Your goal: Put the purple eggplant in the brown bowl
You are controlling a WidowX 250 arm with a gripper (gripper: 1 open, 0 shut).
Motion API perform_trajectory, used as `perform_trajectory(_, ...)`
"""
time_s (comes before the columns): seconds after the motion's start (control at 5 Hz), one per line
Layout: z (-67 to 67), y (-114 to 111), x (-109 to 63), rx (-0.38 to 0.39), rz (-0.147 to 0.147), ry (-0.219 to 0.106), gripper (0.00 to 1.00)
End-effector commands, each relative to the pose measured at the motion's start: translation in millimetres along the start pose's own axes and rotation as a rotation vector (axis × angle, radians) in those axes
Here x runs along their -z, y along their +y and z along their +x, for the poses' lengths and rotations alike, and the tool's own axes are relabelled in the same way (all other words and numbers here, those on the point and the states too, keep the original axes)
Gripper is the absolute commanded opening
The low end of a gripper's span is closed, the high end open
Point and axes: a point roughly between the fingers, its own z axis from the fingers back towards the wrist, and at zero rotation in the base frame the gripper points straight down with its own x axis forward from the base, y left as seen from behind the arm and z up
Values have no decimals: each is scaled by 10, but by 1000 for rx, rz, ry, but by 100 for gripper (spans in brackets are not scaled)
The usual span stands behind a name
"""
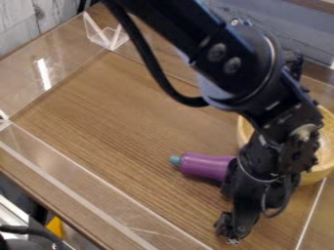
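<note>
Lying on the wood-grain bench [104, 127], right of centre and toward the near side: the purple eggplant [206, 166], one item, glossy, elongated, set roughly level with its teal stem cap pointing left. Its right end is hidden behind the black arm [235, 68], so the full length cannot be read.

Brown bowl [317, 146]: one item, light wooden, round with a thick rim, at the right edge of the camera view, partly cut off by the frame and partly covered by the arm. It stands upright on the bench, right of and slightly farther than the eggplant. The two are near each other; whether they touch cannot be told, the arm covering the gap. What little of its inside shows is bare wood.

Tool [232, 230]: black, pointing down at the end of the arm, low over the bench at the near right, just nearer than the eggplant's right end. Fingers stand apart, spread wide, gripping nothing; the eggplant is not between them.

Arm: bulky, black, with cabling, entering from the top centre and bending down to the right.

Surround: clear plastic walls [53, 73] border the bench on the left and near sides.
</note>
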Motion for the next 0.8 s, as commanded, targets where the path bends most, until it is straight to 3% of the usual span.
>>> perform_trajectory(0.0,56,115,-179,-11,39,-42,100)
perform_trajectory(0.4,108,53,-215,-70,40,-38,100)
perform_trajectory(0.6,101,27,-220,-79,42,-39,0)
